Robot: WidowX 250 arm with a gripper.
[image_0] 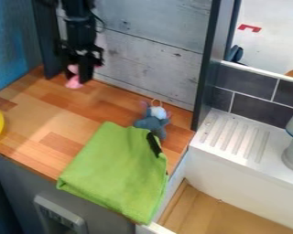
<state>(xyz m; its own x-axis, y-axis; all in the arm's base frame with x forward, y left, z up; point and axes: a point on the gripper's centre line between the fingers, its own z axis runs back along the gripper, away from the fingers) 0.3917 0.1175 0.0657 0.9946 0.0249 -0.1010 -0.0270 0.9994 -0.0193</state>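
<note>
Object point(73, 83), pink, partly hidden

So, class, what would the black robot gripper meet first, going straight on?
Pointing down, the gripper would likely meet the brown wooden countertop, beyond the small pink object already at its lower end; the depth is unclear.

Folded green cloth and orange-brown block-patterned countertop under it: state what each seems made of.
The folded green cloth looks like soft, matte fabric, perhaps microfibre: its folds are rounded and nothing on it shines. The orange-brown block-patterned countertop looks like smooth wood with a slight sheen, given its strips of varied tone, though printed laminate could look alike.
</note>
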